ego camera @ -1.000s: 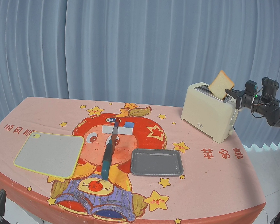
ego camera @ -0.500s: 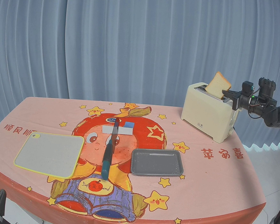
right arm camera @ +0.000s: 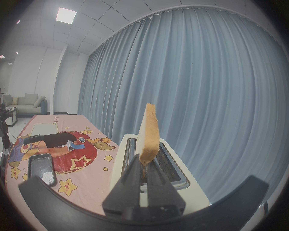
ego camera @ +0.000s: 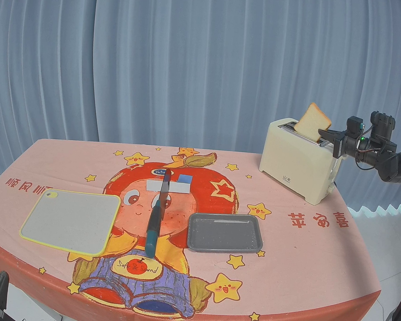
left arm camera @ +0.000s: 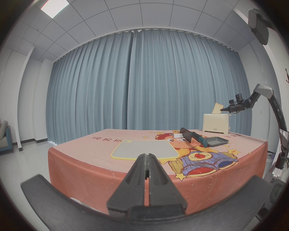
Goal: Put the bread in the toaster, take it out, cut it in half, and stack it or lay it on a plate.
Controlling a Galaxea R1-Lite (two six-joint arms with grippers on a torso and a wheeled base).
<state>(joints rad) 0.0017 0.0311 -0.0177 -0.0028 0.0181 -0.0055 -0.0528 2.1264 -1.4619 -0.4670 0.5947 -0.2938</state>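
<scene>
A slice of bread stands tilted on edge over the cream toaster at the table's far right, its lower edge at the slot's mouth. My right gripper is shut on the slice's lower corner. From the wrist, the bread rises above the gripper, with the toaster's open slots just beneath. My left gripper is shut with nothing in it, low and off the table's near left edge, away from the cutting board.
A yellow-rimmed grey cutting board lies near the front left. A teal-handled knife leans on a small white and blue rest mid-table. A dark grey tray sits right of the knife.
My right gripper moved the bread down and a little left toward the toaster's slot, then stopped. Nothing else has moved.
</scene>
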